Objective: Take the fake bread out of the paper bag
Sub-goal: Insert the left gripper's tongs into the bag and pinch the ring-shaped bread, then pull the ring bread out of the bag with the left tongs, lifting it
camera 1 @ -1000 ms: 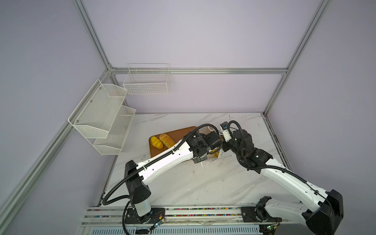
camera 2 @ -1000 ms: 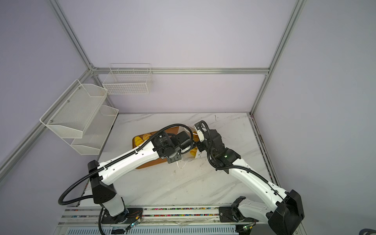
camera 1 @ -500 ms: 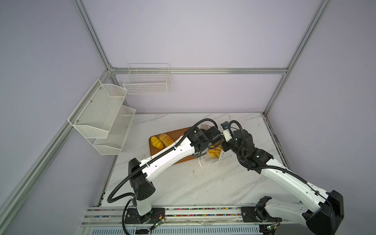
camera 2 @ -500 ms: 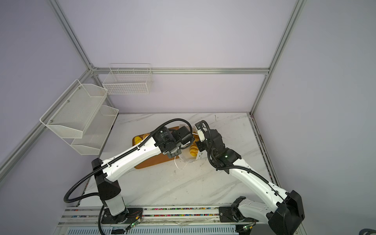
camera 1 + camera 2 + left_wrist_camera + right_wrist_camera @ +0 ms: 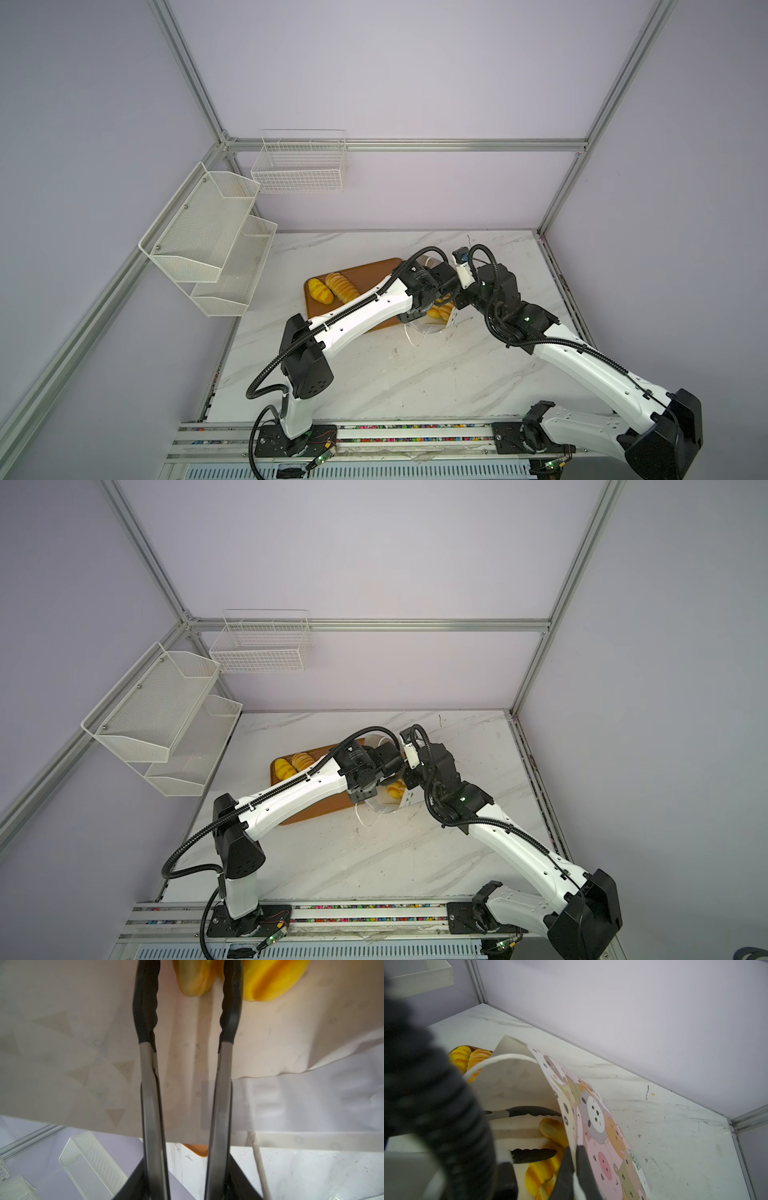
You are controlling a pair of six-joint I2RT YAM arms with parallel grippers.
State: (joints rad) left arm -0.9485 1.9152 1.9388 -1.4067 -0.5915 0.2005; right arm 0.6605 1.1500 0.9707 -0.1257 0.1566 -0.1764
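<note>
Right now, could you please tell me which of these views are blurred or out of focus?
Right wrist view: a dark corrugated cable looms in front, out of focus, while the paper bag print is fairly sharp. Left wrist view: the fake bread is soft and cropped. Both top views: sharp, evenly lit, no glare.

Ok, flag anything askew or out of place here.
The paper bag stands upright, mouth open upward, its right wall pinched at the rim by the right claw, one cord handle hanging out over the table. Nothing spilled: fake bread sits inside.
</note>
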